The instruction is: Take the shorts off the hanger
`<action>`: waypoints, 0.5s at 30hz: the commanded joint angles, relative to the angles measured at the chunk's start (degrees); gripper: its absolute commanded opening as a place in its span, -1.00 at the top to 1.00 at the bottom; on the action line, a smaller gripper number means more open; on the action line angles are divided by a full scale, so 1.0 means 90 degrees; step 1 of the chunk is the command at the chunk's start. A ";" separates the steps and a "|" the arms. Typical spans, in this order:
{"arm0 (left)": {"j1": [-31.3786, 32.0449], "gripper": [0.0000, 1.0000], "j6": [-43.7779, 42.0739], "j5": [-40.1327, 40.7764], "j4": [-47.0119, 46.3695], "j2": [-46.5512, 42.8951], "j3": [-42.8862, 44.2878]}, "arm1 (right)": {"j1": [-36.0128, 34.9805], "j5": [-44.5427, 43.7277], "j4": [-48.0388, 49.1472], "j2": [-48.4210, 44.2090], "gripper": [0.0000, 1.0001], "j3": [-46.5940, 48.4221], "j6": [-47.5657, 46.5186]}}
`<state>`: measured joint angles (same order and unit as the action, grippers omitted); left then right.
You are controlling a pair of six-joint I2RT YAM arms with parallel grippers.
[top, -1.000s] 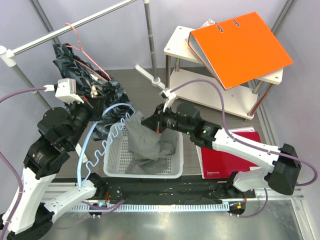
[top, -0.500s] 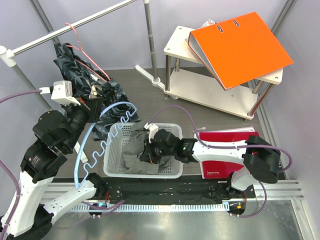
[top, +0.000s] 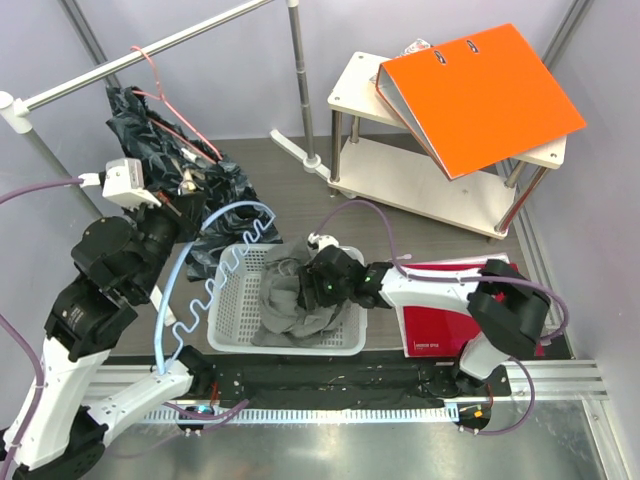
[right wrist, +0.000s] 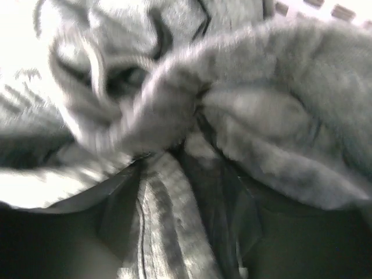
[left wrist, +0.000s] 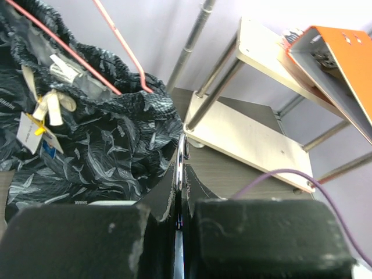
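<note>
Grey shorts (top: 290, 300) lie heaped in the white basket (top: 228, 300). My right gripper (top: 318, 285) sits low over the heap. In the right wrist view its fingers (right wrist: 119, 224) stand apart, open, with blurred grey fabric (right wrist: 279, 116) lying in the gap. My left gripper (top: 180, 205) is raised at the left, shut on the thin chrome metal of a hanger (left wrist: 181, 168). Close behind it hang dark patterned shorts (top: 215, 180) on a red hanger (top: 165, 100) hooked over the rail (top: 150, 50).
A light wooden two-level shelf (top: 430, 170) stands at the back right with an orange binder (top: 480, 95) on top. A red binder (top: 450, 310) lies right of the basket. A vertical pole (top: 300, 80) rises behind the basket. The blue hanger in my left gripper hangs over the basket's left side.
My right gripper carried the grey shorts down into the basket, and its jaws have since come apart. The shorts now lie bunched in the basket. The left arm barely moved.
</note>
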<state>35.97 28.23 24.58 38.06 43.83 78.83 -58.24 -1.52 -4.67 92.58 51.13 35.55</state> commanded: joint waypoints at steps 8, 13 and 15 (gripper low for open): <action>-0.0022 1.00 0.0789 0.0648 -0.0869 0.0618 0.0050 | -0.0979 -0.1715 -0.2645 -0.2062 -0.99 0.1739 -0.0464; -0.0022 0.99 0.0838 0.0414 -0.1699 0.1241 0.0380 | -0.1331 -0.1951 -0.2821 -0.2775 -0.99 0.2403 -0.0863; -0.0022 0.99 0.0848 0.0287 -0.1788 0.1689 0.0674 | -0.1332 -0.1815 -0.2812 -0.2893 -1.00 0.2783 -0.1068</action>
<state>35.97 34.20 28.29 31.24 53.87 79.66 -70.04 -15.88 -27.90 69.21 70.26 30.02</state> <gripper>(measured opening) 0.006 0.995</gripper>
